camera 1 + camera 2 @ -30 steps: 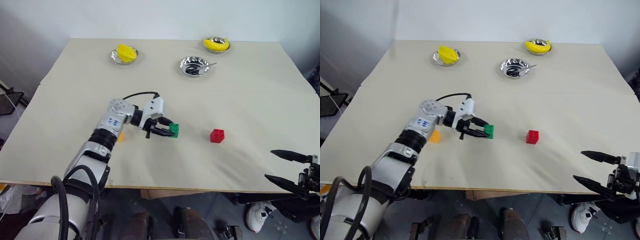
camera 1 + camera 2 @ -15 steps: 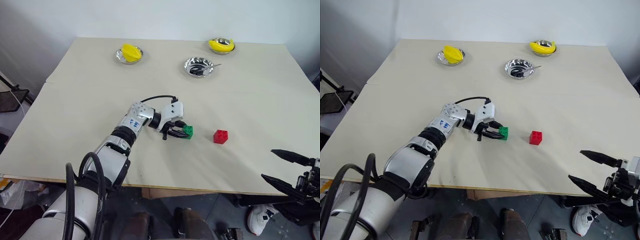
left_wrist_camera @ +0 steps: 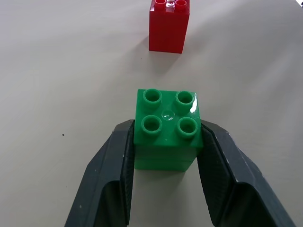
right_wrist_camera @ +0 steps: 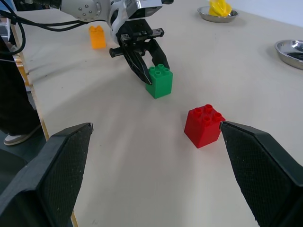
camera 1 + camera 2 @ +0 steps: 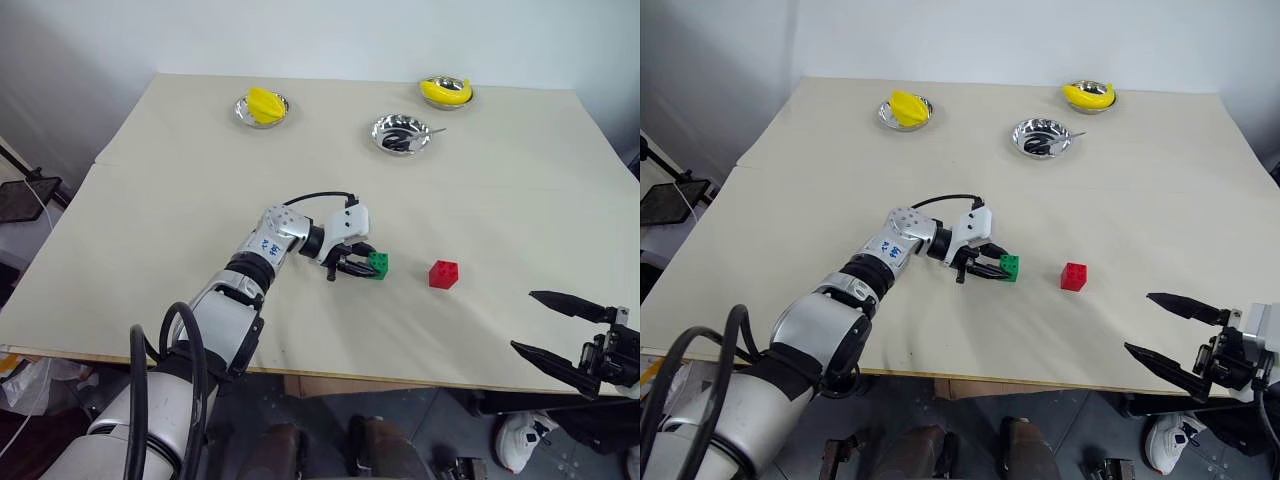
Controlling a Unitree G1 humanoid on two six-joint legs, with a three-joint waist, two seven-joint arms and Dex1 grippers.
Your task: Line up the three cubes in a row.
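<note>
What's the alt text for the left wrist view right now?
The left gripper is shut on a green studded cube, one black finger against each side of it, on a beige table. A red studded cube sits on the table just beyond the green one, with a gap between them.

I see 3 silver bowls along the beige table's far side; 2 hold yellow fruit.

A beige table stands against a white wall.
</note>
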